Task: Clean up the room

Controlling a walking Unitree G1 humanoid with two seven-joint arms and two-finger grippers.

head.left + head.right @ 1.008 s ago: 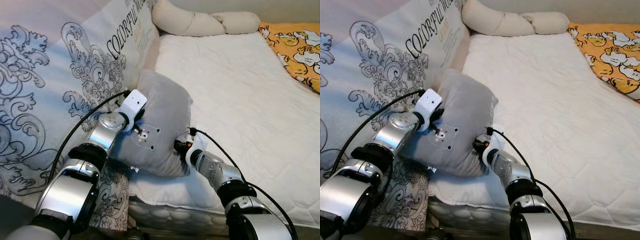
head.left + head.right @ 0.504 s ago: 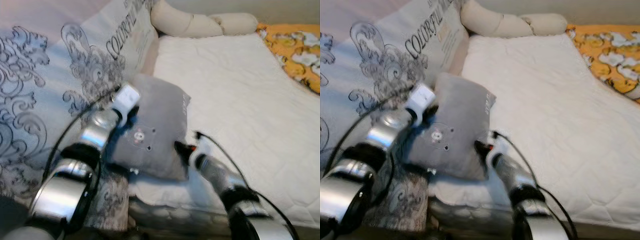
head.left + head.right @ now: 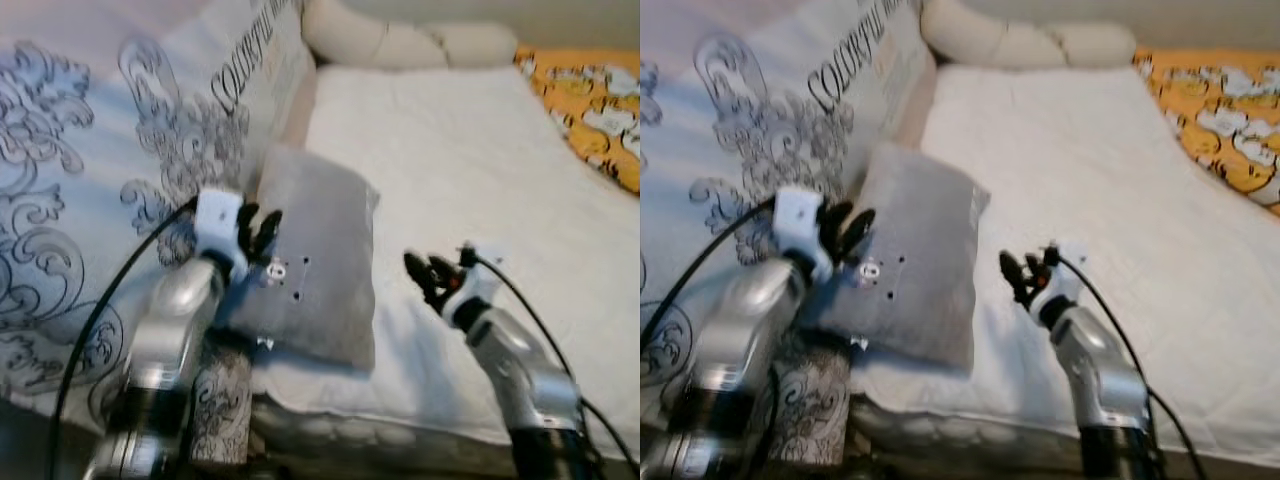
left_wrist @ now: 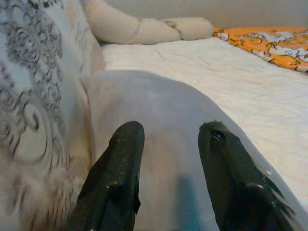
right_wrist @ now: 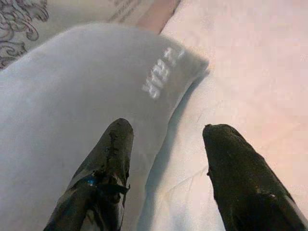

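Observation:
A grey cushion [image 3: 318, 262] with a small bear face lies on the near left corner of the white mattress [image 3: 480, 170], leaning against a patterned duvet. My left gripper [image 3: 258, 228] is open at the cushion's left edge, its fingers [image 4: 120, 163] spread just over the grey fabric [image 4: 159, 106]. My right gripper [image 3: 425, 275] is open and hangs over the mattress a short way right of the cushion, apart from it. In the right wrist view the cushion's corner with white lettering [image 5: 161, 77] lies ahead of the spread fingers [image 5: 110, 159].
A white duvet with grey scrollwork and black lettering [image 3: 120, 150] is heaped along the left. A long cream bolster [image 3: 400, 40] lies at the head of the bed. An orange printed blanket [image 3: 590, 110] covers the far right. The mattress's front edge [image 3: 380, 425] is close below.
Both grippers have come off the cushion. The right arm pulled back to the right onto open mattress; the left drew back to the cushion's left edge. The cushion now rests on the bed.

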